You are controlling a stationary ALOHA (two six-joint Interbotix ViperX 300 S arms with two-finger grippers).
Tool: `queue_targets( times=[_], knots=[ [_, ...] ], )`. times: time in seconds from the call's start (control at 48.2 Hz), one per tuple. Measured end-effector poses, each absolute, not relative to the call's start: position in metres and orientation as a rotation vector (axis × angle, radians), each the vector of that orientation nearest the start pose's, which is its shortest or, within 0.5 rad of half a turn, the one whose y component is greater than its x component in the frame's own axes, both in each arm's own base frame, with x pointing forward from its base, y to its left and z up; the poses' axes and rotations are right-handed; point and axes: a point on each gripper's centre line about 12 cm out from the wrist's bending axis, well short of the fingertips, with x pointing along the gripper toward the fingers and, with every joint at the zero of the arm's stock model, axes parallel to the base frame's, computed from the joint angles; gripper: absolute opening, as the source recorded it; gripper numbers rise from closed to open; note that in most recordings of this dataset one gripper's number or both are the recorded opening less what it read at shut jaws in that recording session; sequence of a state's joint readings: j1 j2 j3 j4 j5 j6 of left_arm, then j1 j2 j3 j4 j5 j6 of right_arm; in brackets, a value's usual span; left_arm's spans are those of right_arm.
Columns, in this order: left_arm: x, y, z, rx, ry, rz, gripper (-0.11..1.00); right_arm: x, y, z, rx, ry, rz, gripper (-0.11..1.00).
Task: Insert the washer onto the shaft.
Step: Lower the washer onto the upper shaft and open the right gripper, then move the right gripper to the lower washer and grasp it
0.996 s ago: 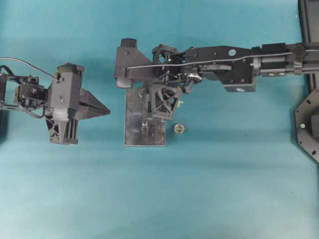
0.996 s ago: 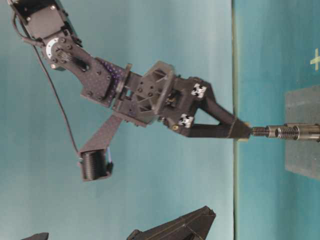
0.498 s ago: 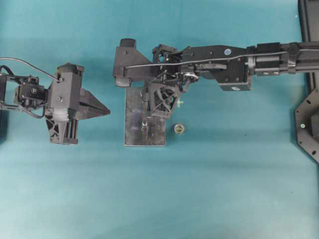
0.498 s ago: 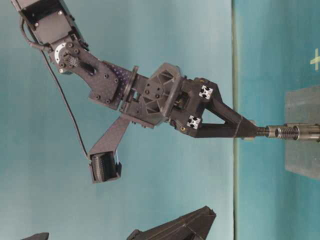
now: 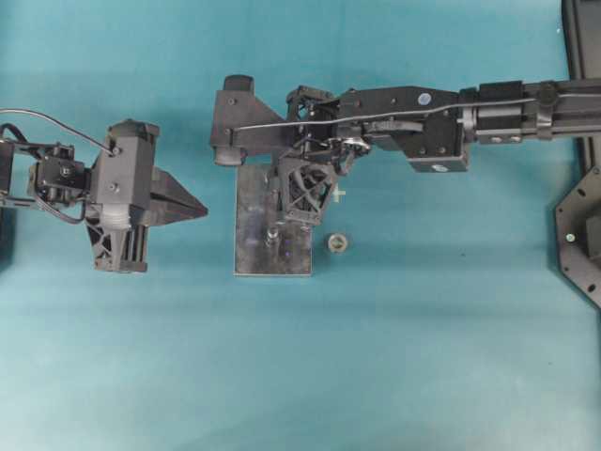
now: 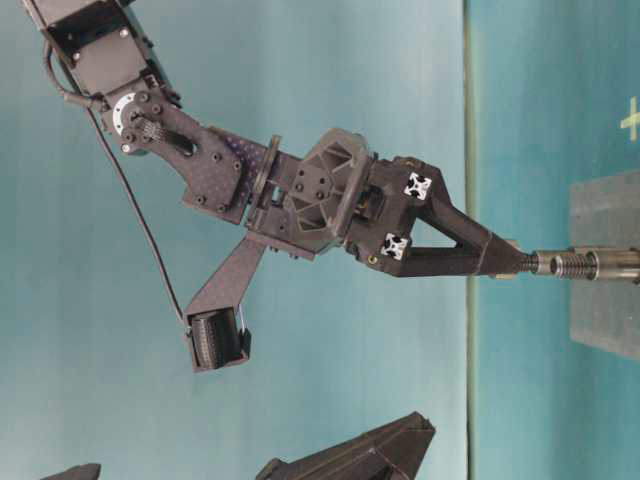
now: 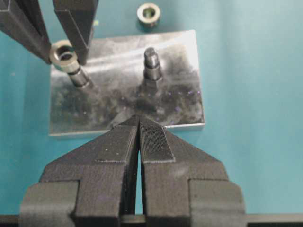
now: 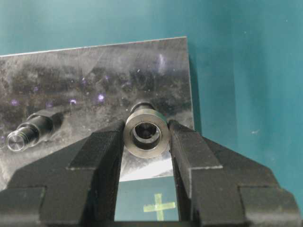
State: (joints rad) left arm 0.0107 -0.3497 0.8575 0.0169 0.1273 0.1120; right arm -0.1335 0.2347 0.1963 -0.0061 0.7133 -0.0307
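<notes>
A steel washer (image 8: 146, 131) is pinched between the fingers of my right gripper (image 8: 146, 142). It sits over the tip of one upright shaft (image 7: 78, 75) on the dark metal plate (image 5: 254, 254), and the shaft end shows through its hole. In the table-level view the right gripper's tips (image 6: 505, 262) cover the shaft's (image 6: 580, 265) threaded end. A second, bare shaft (image 7: 150, 64) stands beside it. My left gripper (image 7: 138, 120) is shut and empty, hovering just off the plate's near edge (image 5: 192, 208).
A loose metal ring (image 5: 337, 242) lies on the teal table just right of the plate; it also shows in the left wrist view (image 7: 148, 13). A yellow tape cross (image 8: 159, 207) marks the table beside the plate. Black equipment (image 5: 582, 235) stands at the right edge.
My right gripper has moved down along the shaft's axis with the washer, so the shaft's threaded tip is now covered by the fingertips. The left arm has not moved.
</notes>
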Motion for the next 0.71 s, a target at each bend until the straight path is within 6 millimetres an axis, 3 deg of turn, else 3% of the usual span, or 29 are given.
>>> queue_targets(
  times=[0.104, 0.166, 0.539, 0.705],
  knots=[
    [0.31, 0.004, 0.213, 0.12, 0.635, -0.028, 0.0, 0.445, -0.061, 0.172, 0.045, 1.148, -0.104, 0.75],
    [0.31, 0.004, 0.213, 0.122, 0.635, -0.028, 0.0, 0.445, -0.061, 0.172, 0.045, 1.148, -0.104, 0.84],
    [0.31, 0.004, 0.213, 0.122, 0.635, -0.028, 0.0, 0.442, -0.061, 0.17, 0.051, 1.164, -0.104, 0.78],
    [0.31, 0.003, 0.213, 0.123, 0.635, -0.031, 0.0, 0.423, -0.055, 0.165, 0.062, 1.197, -0.097, 0.78]
  ],
)
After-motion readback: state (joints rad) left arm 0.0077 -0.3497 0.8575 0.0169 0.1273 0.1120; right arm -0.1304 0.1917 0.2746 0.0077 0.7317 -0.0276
